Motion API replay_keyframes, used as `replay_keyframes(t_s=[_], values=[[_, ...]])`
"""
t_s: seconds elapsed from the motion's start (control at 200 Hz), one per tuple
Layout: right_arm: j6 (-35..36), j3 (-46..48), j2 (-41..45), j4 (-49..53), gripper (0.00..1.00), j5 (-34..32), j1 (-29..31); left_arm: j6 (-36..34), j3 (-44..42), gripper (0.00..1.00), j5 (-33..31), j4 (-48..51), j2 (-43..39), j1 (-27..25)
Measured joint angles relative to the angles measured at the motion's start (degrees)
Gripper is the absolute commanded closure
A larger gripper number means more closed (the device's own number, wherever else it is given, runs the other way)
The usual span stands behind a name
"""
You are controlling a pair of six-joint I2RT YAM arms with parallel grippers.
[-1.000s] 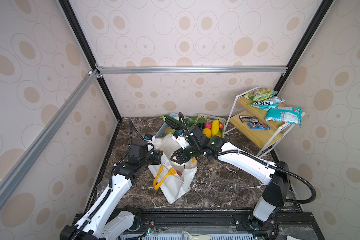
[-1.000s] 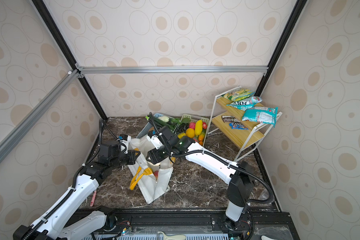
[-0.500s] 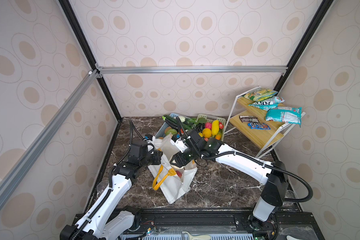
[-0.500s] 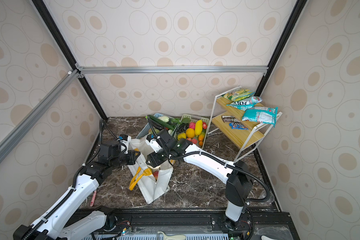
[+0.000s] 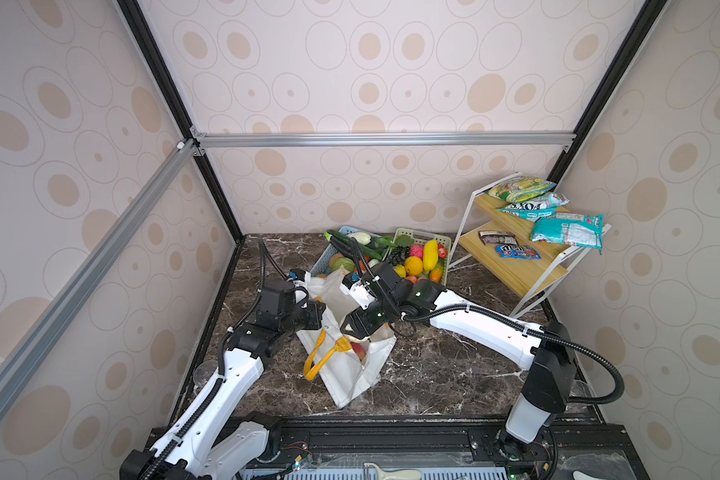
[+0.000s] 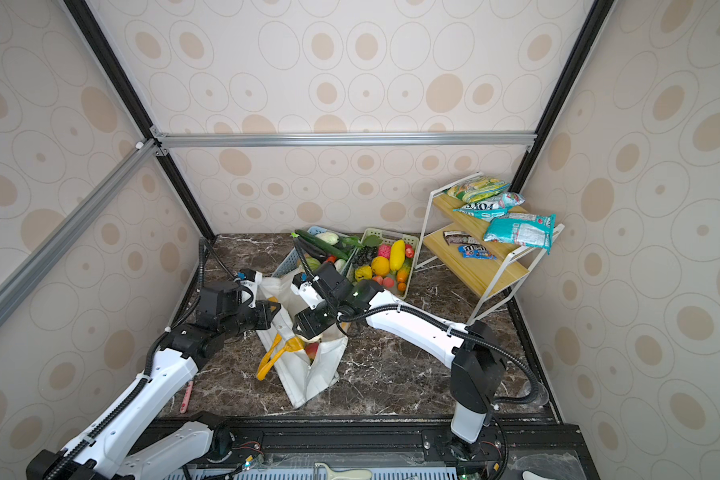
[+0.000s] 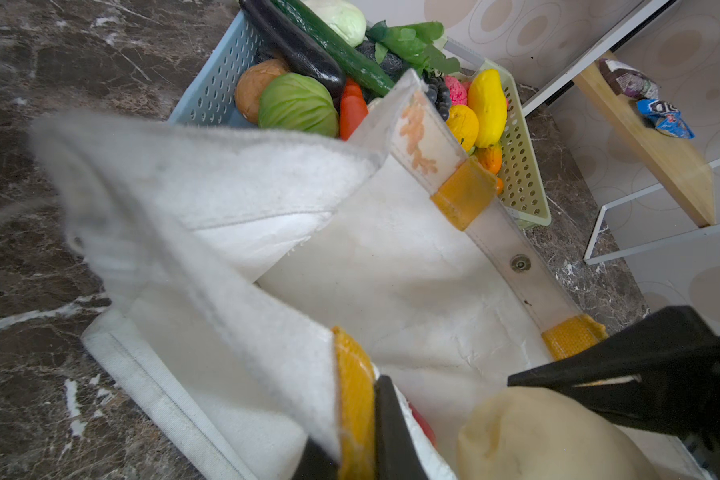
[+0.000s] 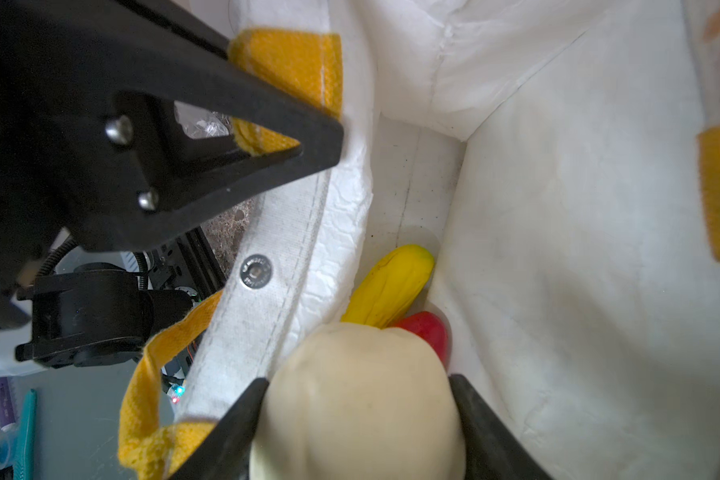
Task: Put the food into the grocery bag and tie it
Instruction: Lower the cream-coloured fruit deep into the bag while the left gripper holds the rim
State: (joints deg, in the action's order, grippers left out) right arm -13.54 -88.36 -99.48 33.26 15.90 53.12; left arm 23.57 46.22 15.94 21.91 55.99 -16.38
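The white grocery bag (image 5: 350, 370) (image 6: 308, 374) stands open on the marble table. My left gripper (image 7: 354, 432) (image 5: 314, 313) is shut on the bag's rim at a yellow strap tab (image 8: 292, 62) and holds the mouth open. My right gripper (image 8: 358, 378) (image 5: 352, 328) hangs in the bag's mouth, shut on a pale cream fruit (image 8: 350, 415) (image 7: 537, 436). At the bag's bottom lie a yellow fruit (image 8: 391, 286) and a red fruit (image 8: 427, 328). More food (image 5: 416, 257) fills the green basket (image 5: 443, 241) behind the bag.
A blue basket (image 5: 323, 259) with vegetables touches the bag's far side. A white-framed wooden shelf (image 5: 516, 270) with snack packets stands at the back right. The bag's loose yellow handle (image 5: 321, 357) hangs over its front. Walls close in on three sides.
My right gripper has come forward and down with the cream fruit, deeper into the bag's mouth. The left gripper has kept its hold and place.
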Motion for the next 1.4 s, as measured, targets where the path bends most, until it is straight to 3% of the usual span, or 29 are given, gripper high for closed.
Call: replay_keyframes(t_s=[1.401], values=[[4.66, -1.09, -5.95, 5.11, 0.38, -1.05, 4.15, 0.0, -0.33, 1.0, -1.05, 1.53, -1.05, 0.0]])
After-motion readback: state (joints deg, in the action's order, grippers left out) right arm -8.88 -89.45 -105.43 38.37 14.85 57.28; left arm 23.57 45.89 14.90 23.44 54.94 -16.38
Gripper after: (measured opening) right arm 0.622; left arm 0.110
